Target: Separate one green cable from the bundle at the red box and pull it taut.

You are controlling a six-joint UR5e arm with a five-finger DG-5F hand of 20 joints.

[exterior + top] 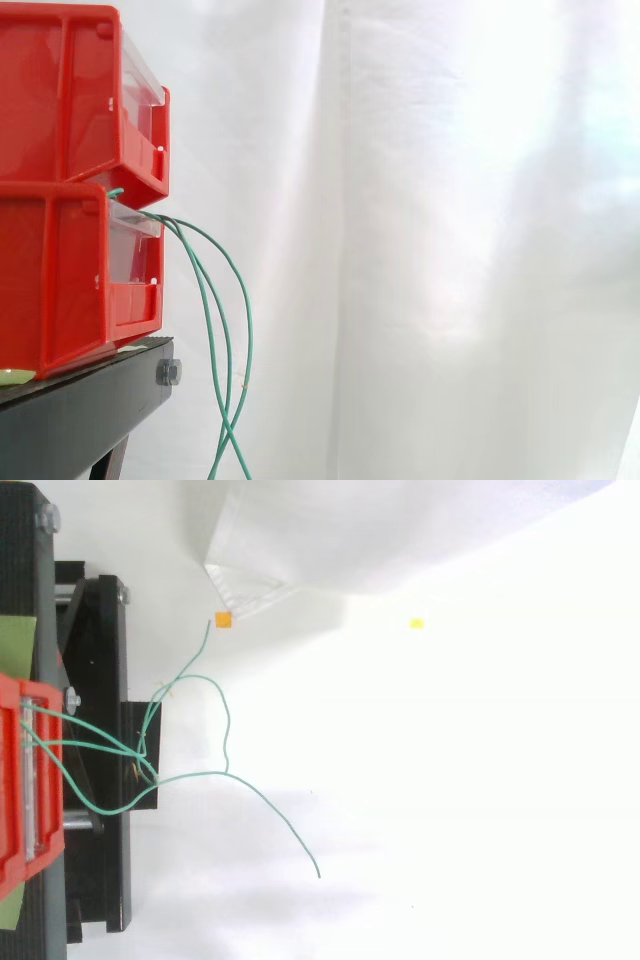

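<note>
Cannot tell whether the hand is spread, pressed together or pinching anything, so places below are fixed by the things themselves.

Seen from above, nearest the open white floor (480, 780): one loose cable end (317, 874) lying far out from the stand, well apart from everything else. A small yellow mark (417, 624) off by itself. Another cable end reaching up just beside a small orange square (223, 620).

Closer in: green cables (143, 748) crossing over each other above the black stand (100, 880), one of them curling out in a loop before turning back. All slack, none pulled straight.

Seen from the side: the same cables (229, 432) arching out from the top front of the lower red bin (50, 280), drooping below the stand's edge and crossing again low down. An upper red bin (60, 100) stacked on the lower one. Behind all, the white curtain (450, 250).
</note>
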